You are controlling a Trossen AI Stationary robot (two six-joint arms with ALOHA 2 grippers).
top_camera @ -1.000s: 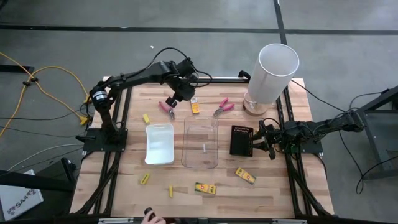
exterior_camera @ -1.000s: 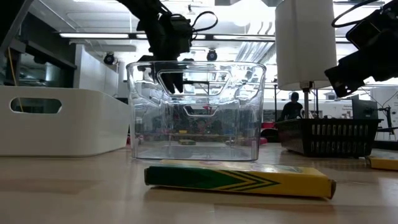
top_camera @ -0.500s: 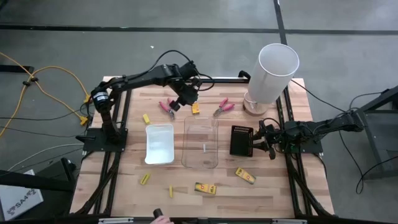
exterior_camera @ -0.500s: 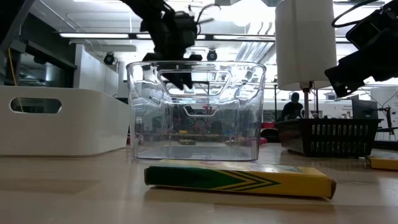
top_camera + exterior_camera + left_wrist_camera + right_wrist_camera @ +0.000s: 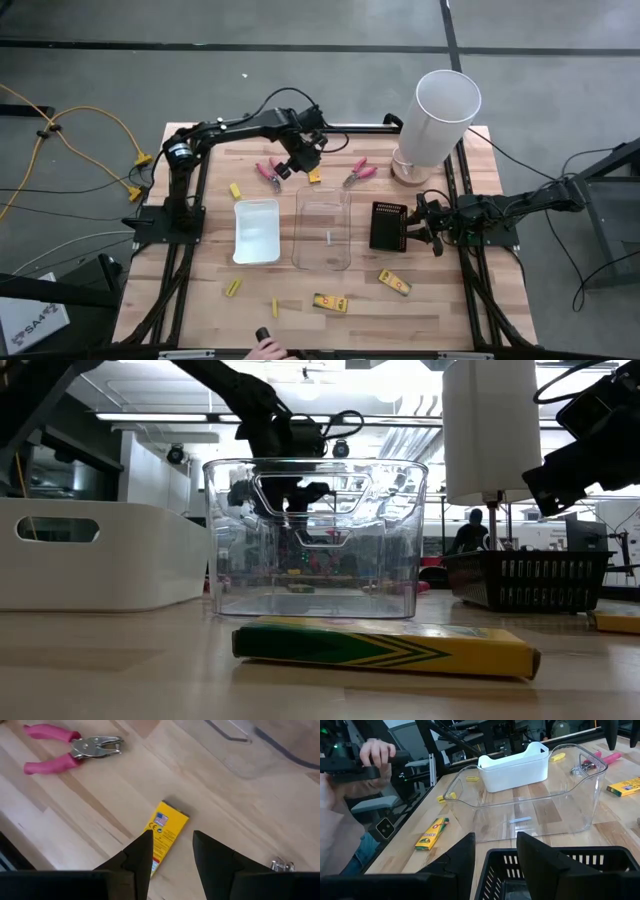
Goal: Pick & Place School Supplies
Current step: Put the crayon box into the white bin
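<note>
Left hand [image 5: 307,158] swung rightward along the far side of the tabletop [image 5: 440,300] and dropped lower, ending over the small yellow box [image 5: 314,176] beyond the clear tray [image 5: 323,228], fingers parted above it. Left arm's elbow moved rightward. A person's hand [image 5: 265,349] at the front edge shifted slightly right.

left tool [image 5: 172,851] parted over yellow box [image 5: 164,831], pink-handled pliers [image 5: 70,752] nearby, clear tray [image 5: 240,745]

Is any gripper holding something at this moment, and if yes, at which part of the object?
Nothing is held. The left gripper hovers open above a small yellow box, not touching it. The right gripper waits open and empty above the black basket.
</note>
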